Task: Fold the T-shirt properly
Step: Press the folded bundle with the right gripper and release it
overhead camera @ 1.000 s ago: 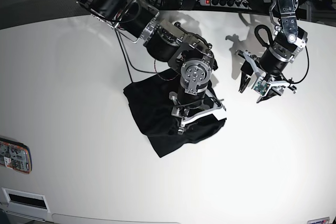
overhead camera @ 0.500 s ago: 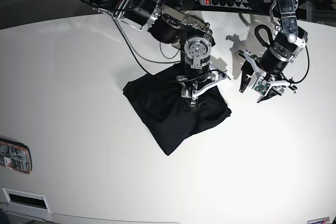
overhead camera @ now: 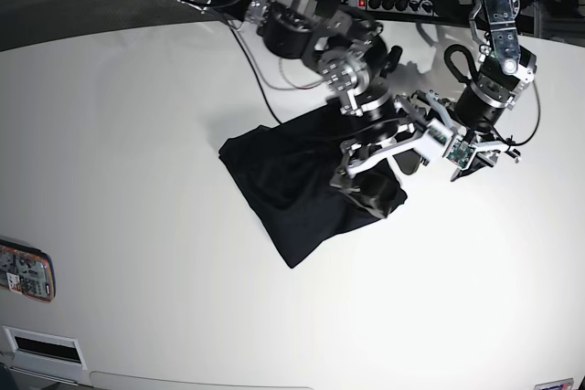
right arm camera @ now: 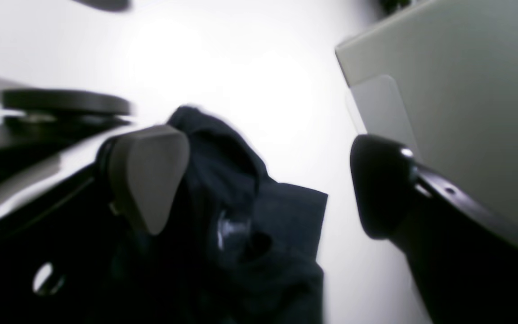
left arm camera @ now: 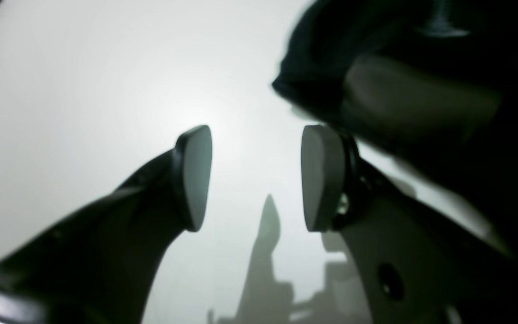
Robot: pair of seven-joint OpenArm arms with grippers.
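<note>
Plain black soft-cloth T-shirt lies bunched on the white matte tabletop, a little toward the far side from centre in the base view. No print visible. The cloth is partly folded into a rough, uneven wedge: a broad edge at upper left, a pointed corner at lower centre, a thicker rumpled lump at its right end. Long axis runs diagonally, from the upper right beneath the arms down to the pointed corner at lower left. Sleeves and collar cannot be made out.

Right wrist view: dark, creased folds sit piled below the camera, one squared flap lying flat on the table, a raised ridge of cloth beside the pale pad. Picture is blurred.

Right gripper: jaws spread wide, hanging over the rumpled right end of the shirt; nothing is pinched between the pads.

Left gripper: jaws parted, a clear gap between the two pale pads with bare table showing through; holds nothing. It hovers just beside the shirt's right edge, close to the right gripper. A blurred dark mass fills the upper right of its wrist view.
</note>
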